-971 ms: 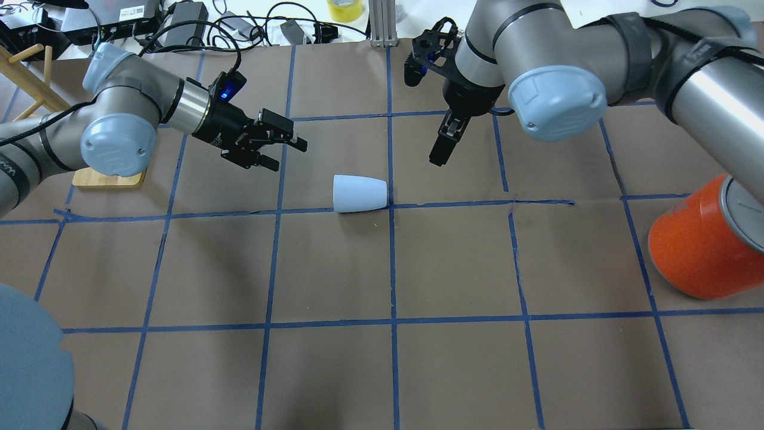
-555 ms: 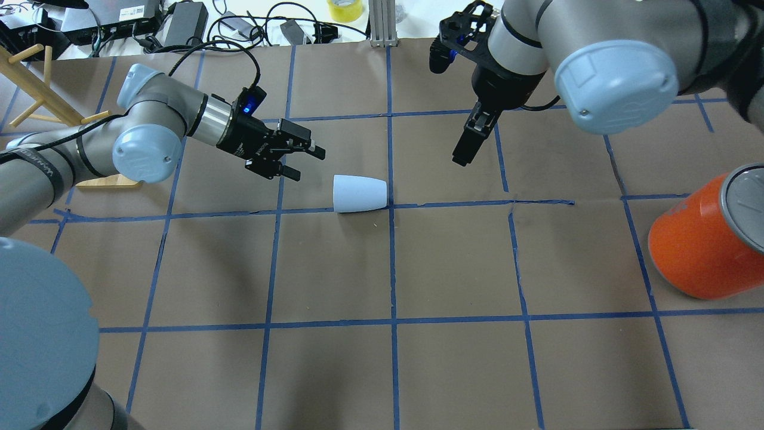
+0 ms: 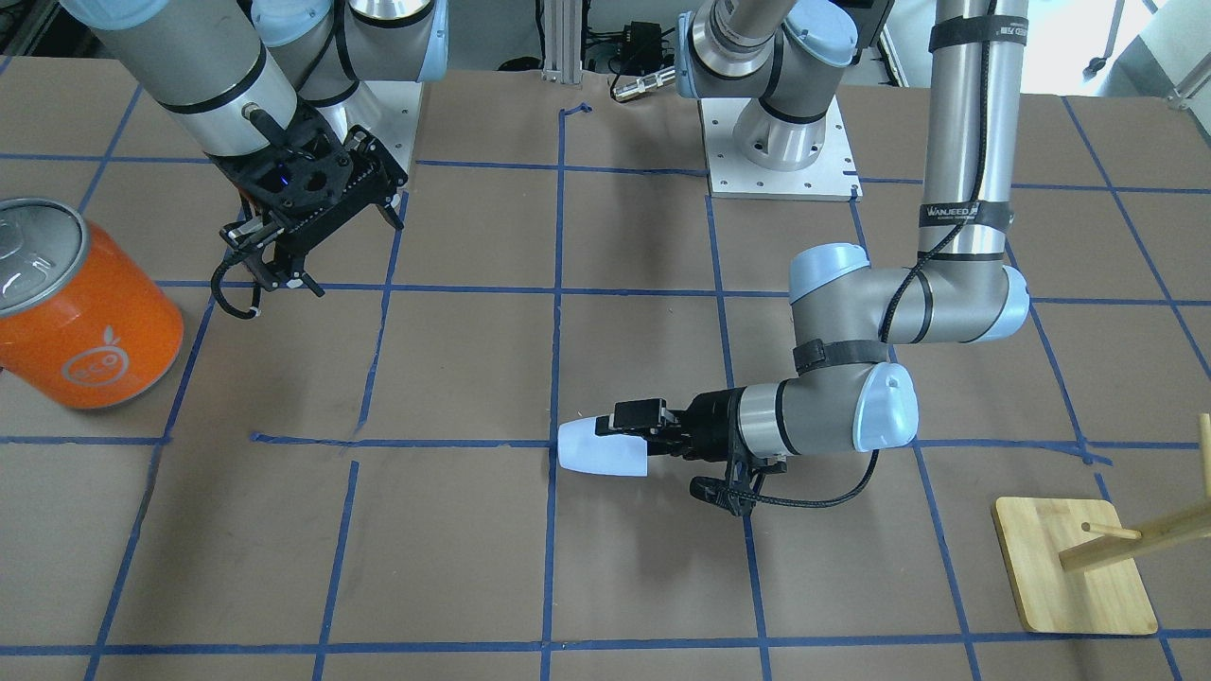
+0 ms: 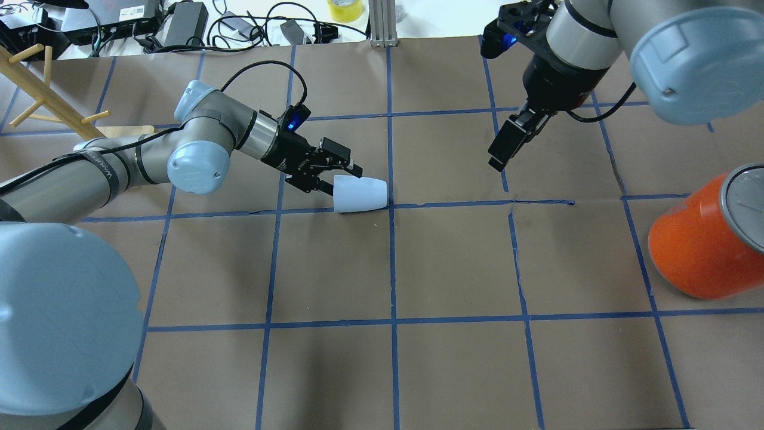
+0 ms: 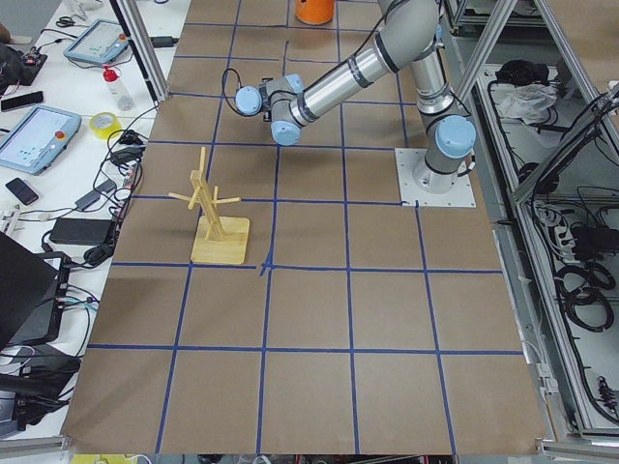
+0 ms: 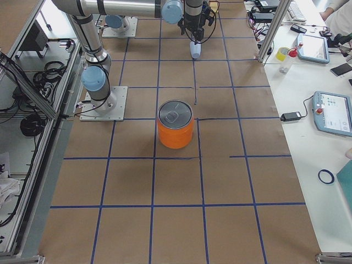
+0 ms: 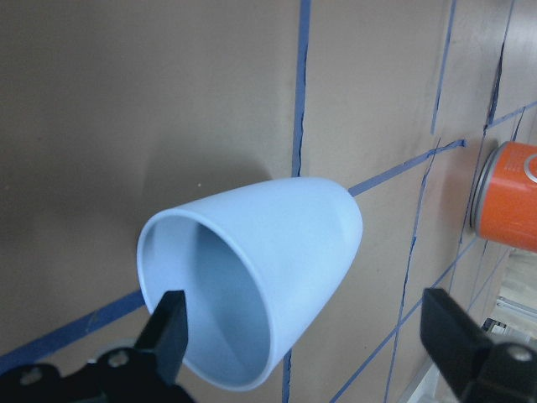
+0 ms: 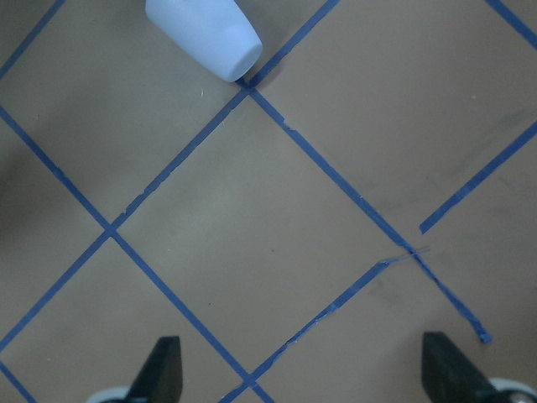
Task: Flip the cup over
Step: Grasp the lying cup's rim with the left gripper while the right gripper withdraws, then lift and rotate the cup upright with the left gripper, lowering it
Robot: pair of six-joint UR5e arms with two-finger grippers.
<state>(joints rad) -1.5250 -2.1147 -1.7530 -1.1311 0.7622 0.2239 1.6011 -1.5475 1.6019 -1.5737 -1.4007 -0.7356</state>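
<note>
The pale blue cup lies on its side at the table's middle, mouth toward my left arm; it also shows in the front view and the right wrist view. My left gripper is open at the cup's mouth. In the left wrist view one fingertip sits at the opening of the cup and the other stands outside its wall. I cannot tell if they touch it. My right gripper is open and empty, raised off to the cup's far right; its fingers stand wide apart.
A large orange can with a silver lid stands at the right edge. A wooden peg rack on a square base stands at the far left. Cables and boxes lie beyond the table's far edge.
My left gripper has moved right and down, from well clear of the cup to its mouth. My right arm has drawn back to the right. The cup has not moved.
</note>
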